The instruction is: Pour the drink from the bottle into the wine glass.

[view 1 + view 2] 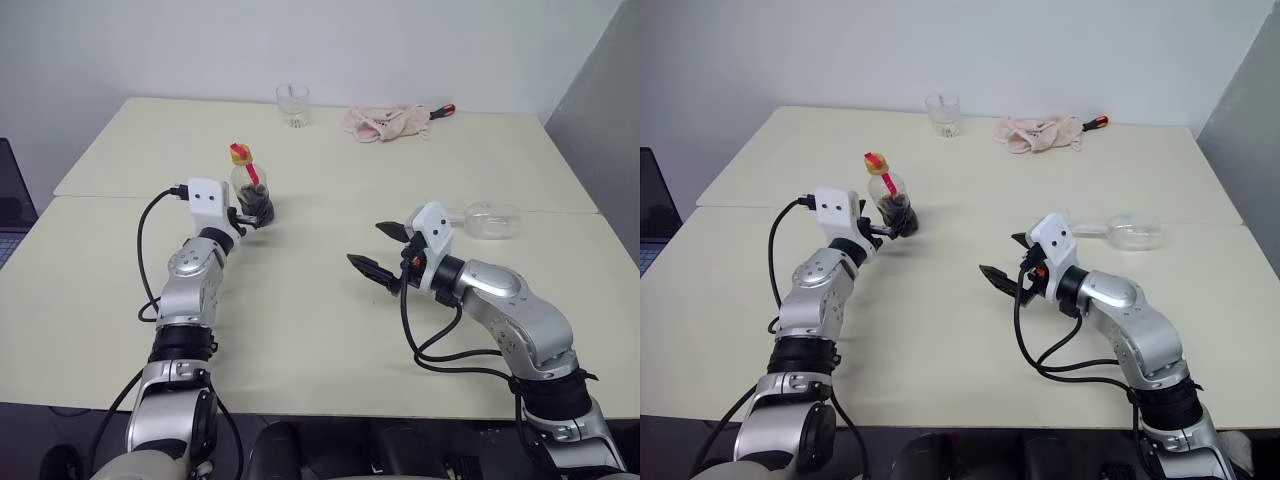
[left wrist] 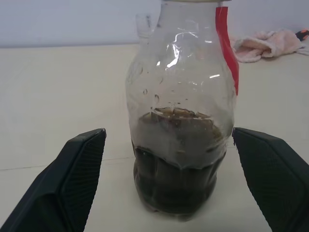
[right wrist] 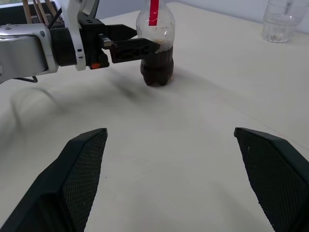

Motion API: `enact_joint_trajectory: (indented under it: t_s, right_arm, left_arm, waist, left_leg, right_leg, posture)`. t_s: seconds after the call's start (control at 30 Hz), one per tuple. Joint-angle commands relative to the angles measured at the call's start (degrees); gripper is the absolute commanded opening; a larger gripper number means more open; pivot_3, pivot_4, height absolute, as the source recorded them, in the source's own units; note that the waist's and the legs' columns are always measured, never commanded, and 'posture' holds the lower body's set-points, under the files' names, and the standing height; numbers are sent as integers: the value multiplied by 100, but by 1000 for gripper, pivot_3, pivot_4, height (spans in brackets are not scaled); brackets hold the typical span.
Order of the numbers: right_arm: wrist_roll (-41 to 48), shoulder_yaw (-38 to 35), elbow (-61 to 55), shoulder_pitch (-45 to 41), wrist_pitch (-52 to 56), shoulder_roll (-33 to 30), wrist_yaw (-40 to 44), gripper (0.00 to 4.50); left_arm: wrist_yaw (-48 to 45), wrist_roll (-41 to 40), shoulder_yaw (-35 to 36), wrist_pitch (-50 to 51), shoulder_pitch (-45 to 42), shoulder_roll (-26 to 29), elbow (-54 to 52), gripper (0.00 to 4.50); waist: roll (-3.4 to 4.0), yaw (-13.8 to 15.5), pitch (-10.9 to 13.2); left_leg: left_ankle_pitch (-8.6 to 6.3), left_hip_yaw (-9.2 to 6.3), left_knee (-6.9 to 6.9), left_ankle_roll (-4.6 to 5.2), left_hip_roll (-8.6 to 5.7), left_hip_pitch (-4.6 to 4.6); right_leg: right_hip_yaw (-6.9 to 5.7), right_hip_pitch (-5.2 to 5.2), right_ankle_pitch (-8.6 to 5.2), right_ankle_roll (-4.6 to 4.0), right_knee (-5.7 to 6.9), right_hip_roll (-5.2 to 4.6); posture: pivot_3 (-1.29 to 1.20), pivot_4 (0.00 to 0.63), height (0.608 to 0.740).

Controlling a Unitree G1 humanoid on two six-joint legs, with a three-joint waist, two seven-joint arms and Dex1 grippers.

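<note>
Directly ahead of the left gripper (image 1: 252, 213), between its two spread fingers (image 2: 72, 179): bottle (image 2: 181, 121), upright on the table (image 1: 320, 330), long axis vertical, yellow cap (image 1: 240, 153) on, red label strip down the neck. Dark drink (image 2: 174, 174) filling only the lower bulb. Pads flanking the body on both sides with bare table showing in each gap (no contact visible in the left wrist view). Judged as the approach just short of the grasp: a small advance along the pointing line, then closing across the widest part of the bulb.

Right gripper (image 1: 385, 250) likewise spread wide and empty, hanging over the middle of the table, well apart from the bottle and pointing toward it; clearly the farther hand.

Wine glass (image 1: 490, 220) seemingly lying on its side near the right edge, beyond the right arm (clear, hard to read), so probably needing righting before any pour. Short tumbler (image 1: 293, 105) and pink cloth (image 1: 385, 122) at the far edge, out of the way.
</note>
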Motion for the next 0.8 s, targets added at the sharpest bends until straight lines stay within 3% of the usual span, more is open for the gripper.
enact_joint_trajectory:
  t_s: [0.03,0.63,0.8]
  right_arm:
    - [43,-97,-224,-72,9,-21,-18,4500]
    - [43,-104,-440,-7,191,-112,-108,4500]
    - [8,-164,-482,7,211,-133,-182,4500]
  left_arm:
    - [-102,121,-80,-403,-404,18,482,4448]
    - [-428,315,-48,-1920,-1907,-149,3427,4448]
    - [-481,307,-13,-2064,-1964,-186,3629,3025]
  waist:
    - [0,3,0]
    - [0,30,0]
    - [0,53,0]
  left_leg:
    - [0,-1,0,0,0,-2]
    - [0,-2,50,-1,1,-85]
    - [0,-15,81,-1,4,-105]
  right_leg:
    - [-3,-1,0,0,0,0]
    - [-24,-62,16,-26,13,1]
    - [-42,-64,17,-26,15,2]
  posture:
    - [0,150,740]
    - [0,150,740]
    - [0,150,740]
